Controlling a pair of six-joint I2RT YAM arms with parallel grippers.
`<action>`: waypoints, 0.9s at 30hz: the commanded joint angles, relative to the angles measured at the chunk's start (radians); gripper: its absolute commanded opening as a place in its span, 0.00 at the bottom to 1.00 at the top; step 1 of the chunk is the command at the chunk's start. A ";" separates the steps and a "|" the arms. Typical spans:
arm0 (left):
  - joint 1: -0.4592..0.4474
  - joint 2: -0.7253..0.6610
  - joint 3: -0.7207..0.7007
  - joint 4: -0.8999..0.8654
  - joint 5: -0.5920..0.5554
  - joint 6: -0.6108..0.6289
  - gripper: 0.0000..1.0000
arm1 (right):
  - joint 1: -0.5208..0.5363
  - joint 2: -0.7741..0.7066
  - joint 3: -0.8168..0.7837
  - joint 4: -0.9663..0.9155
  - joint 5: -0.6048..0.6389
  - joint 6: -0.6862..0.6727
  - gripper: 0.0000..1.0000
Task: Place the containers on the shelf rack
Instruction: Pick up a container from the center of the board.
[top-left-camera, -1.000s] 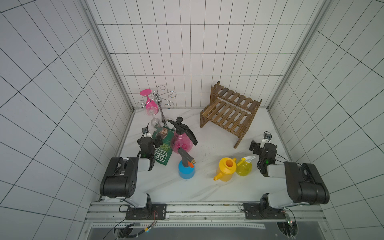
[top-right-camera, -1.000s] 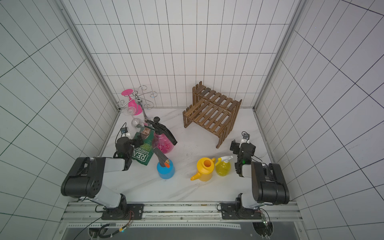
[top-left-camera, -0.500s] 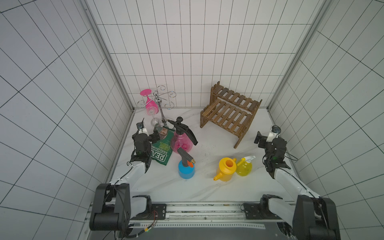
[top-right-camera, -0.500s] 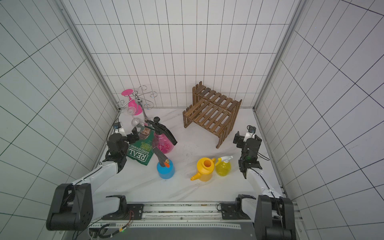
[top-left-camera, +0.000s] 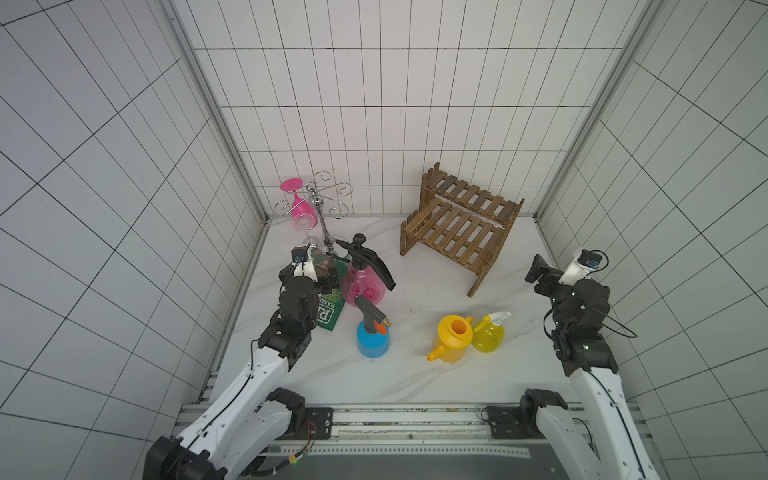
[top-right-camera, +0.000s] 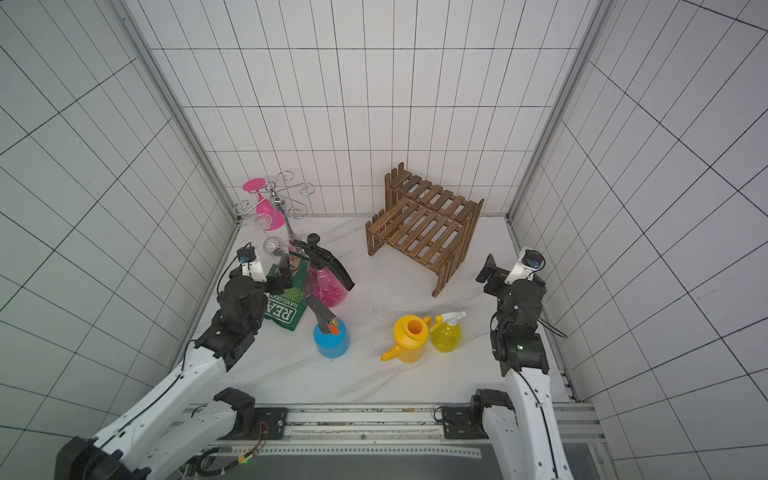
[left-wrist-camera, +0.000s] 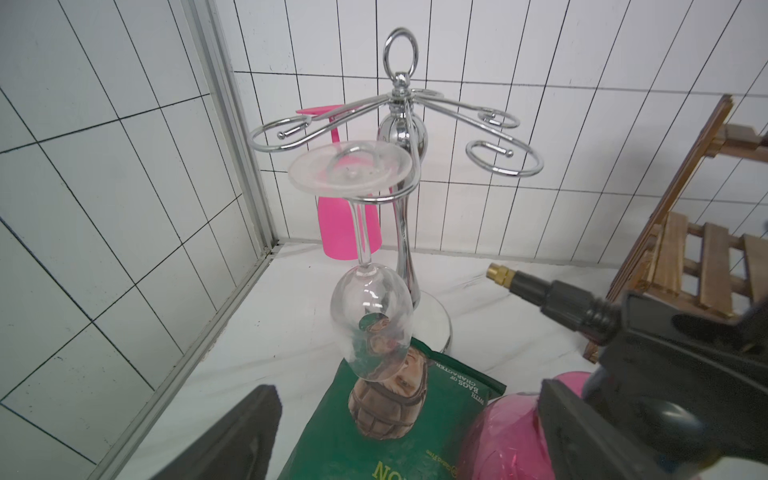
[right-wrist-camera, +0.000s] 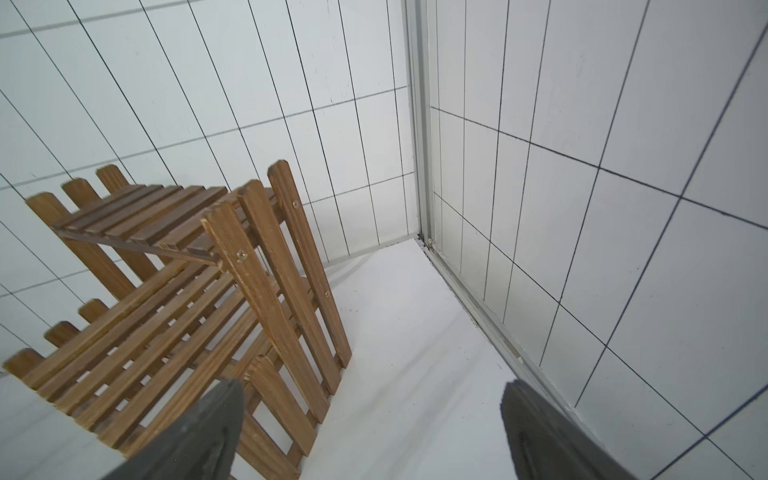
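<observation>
Starting was as far as you had got: all four containers stood on the white tabletop (top-left-camera: 415, 374). The shelf rack (top-left-camera: 459, 230), in the upper right of the floor area in both top views, carried nothing on either tier.

The blue sprayer (top-left-camera: 372, 340) stood in the lower middle of the frame. The pink sprayer (top-left-camera: 364, 286) was just above it, close beside the green crisp bag (top-left-camera: 331, 313). To the right, the yellow watering can (top-left-camera: 455, 338) and the small yellow sprayer (top-left-camera: 489, 334) stood side by side, touching or nearly so; which could not be told.

Your left gripper (top-left-camera: 326, 276) hovered at the left over the bag's upper end, beside the pink sprayer's black pump head. Its fingers were spread wide and gripped nothing. The left wrist view showed the chrome glass stand (left-wrist-camera: 399, 166) straight ahead.

Your right gripper (top-left-camera: 540, 274) hung near the right edge of the frame, fingers equally wide apart and empty. Its wrist view looked past the rack's side at bare floor.

By my judgement you were on the approach to a first pick. The next move called for swinging the left gripper onto the pink sprayer's body, keeping clear of the stand. Alternatively, the right gripper could turn down-frame toward the small yellow sprayer, then close and carry it to the rack.
</observation>
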 joint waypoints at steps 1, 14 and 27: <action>-0.008 -0.060 0.049 -0.156 -0.074 -0.163 0.99 | 0.002 -0.068 0.013 -0.065 -0.195 0.046 0.99; -0.008 -0.344 0.024 -0.285 0.228 -0.422 0.99 | 0.002 -0.057 -0.005 0.117 -0.732 0.265 0.99; -0.011 -0.399 -0.040 -0.204 0.476 -0.526 0.99 | 0.136 -0.033 -0.036 0.263 -0.851 0.376 0.99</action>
